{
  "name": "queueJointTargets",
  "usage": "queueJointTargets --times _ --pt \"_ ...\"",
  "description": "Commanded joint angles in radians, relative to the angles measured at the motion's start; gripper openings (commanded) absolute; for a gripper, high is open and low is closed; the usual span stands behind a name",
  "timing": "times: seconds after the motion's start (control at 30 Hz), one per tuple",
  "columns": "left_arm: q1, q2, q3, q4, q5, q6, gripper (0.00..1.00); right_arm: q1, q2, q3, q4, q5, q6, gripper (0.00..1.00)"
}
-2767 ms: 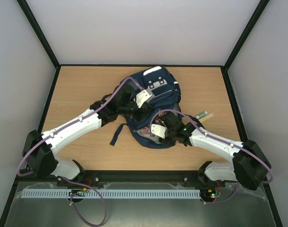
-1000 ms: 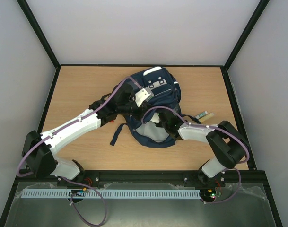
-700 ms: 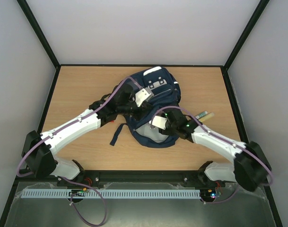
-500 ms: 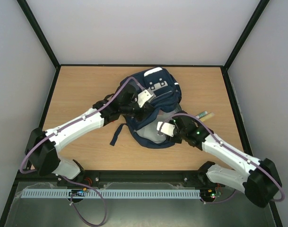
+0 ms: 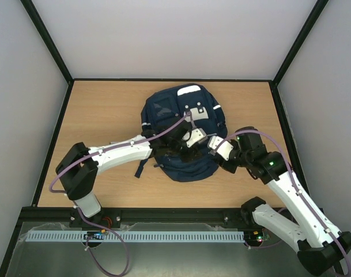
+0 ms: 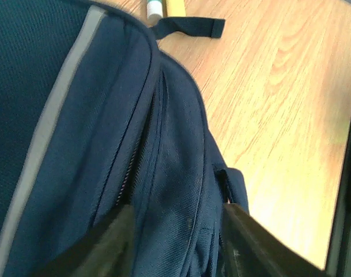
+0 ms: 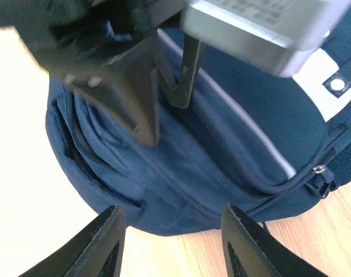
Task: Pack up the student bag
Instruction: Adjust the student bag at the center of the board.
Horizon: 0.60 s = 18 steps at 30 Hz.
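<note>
L gripper: partly open, fingers set apart, nothing pinched. Tipped down onto the student bag, w/ navy fabric and a shut-looking zip line running btwn the tips. Touching or just above, can't tell. From the R wrist cam, seen as two dark prongs under a grey camera block, over the bag's rounded side.

R gripper: also open, middling width, empty. Held at the bag's right side, pointing toward the L gripper, close but apart.

Bag: flat on the table, about mid-width, in the far half. Front face up, white patch at the far end, rounded end toward the arms. Grey reflective stripe along one panel. Zip pull low at the right of the R wrist view. Dark strap trailing off the near-left side onto the wood. Another strap end flat on the wood beyond the bag's edge.

Just past that strap end, at the top edge of the L wrist view: yellow stick & a separate white-and-green one, mostly cut off, type unclear.

L arm in from near-left, R arm in from near-right.
</note>
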Motion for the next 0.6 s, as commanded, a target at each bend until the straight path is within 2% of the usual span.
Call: queueJointTargets --times 0.0,0.07,0.1,0.33,0.47,0.57 --pt "-0.029 -0.068 0.013 -0.008 -0.140 -0.037 0.50 -0.031 0.016 0.049 -0.062 -0.092 0.138 0.46" --pt "-0.043 -0.143 -0.023 0.003 -0.187 -0.055 0.66 -0.049 0.040 0.055 -0.037 -0.123 0.182 0.46" --pt "-0.045 -0.185 -0.046 0.008 -0.204 -0.072 0.69 -0.059 0.052 0.058 -0.017 -0.140 0.211 0.46" --pt "-0.035 -0.500 -0.281 -0.004 -0.316 -0.180 0.72 -0.078 0.181 0.080 0.167 -0.273 0.371 0.51" --pt "0.036 -0.629 -0.445 -0.025 -0.295 -0.304 0.73 -0.077 0.317 0.087 0.232 -0.371 0.393 0.52" --pt "0.112 -0.682 -0.567 -0.028 -0.221 -0.387 0.74 -0.077 0.424 0.111 0.234 -0.442 0.387 0.53"
